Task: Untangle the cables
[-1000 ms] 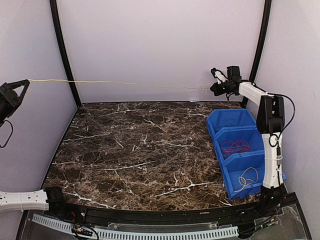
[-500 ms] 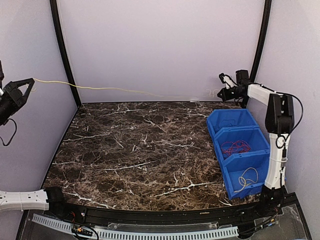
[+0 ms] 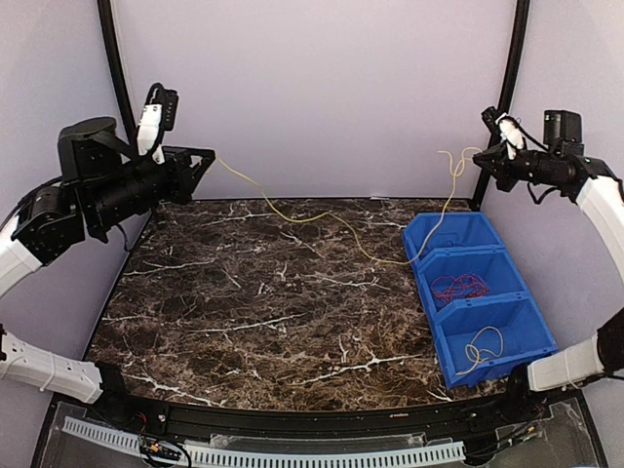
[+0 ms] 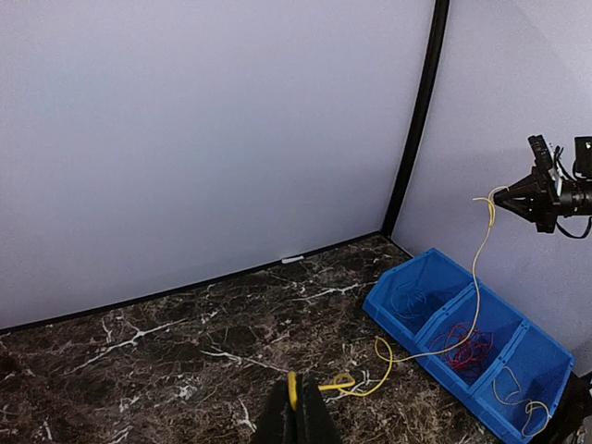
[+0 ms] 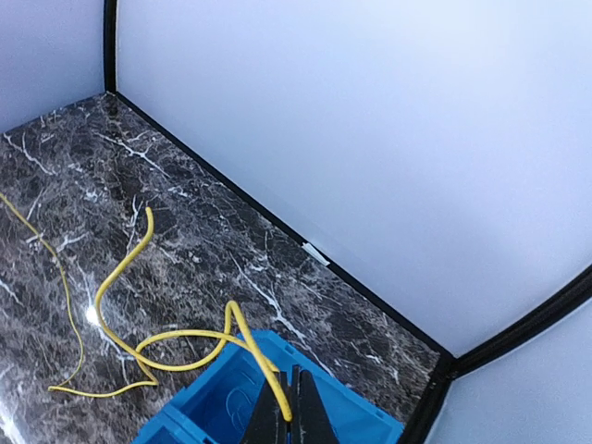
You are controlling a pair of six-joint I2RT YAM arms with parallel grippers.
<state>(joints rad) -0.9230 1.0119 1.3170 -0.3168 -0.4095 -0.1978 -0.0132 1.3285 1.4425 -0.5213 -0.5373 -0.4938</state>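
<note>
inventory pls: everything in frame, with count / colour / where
table: 1, dark marble with white veins, under everything
bin: 1, blue, three compartments, right side of the table
yellow cable: 1, yellow, strung between the two grippers, sagging low beside the bin
red cable: 1, red, bunched in the bin's middle compartment
pale cable: 1, pale yellow, coiled in the bin's near compartment
far compartment: a thin cable, coiled
left gripper: 1, black, raised at the far left, shut on the yellow cable
right gripper: 1, black, raised above the bin's far end, shut on the yellow cable
</note>
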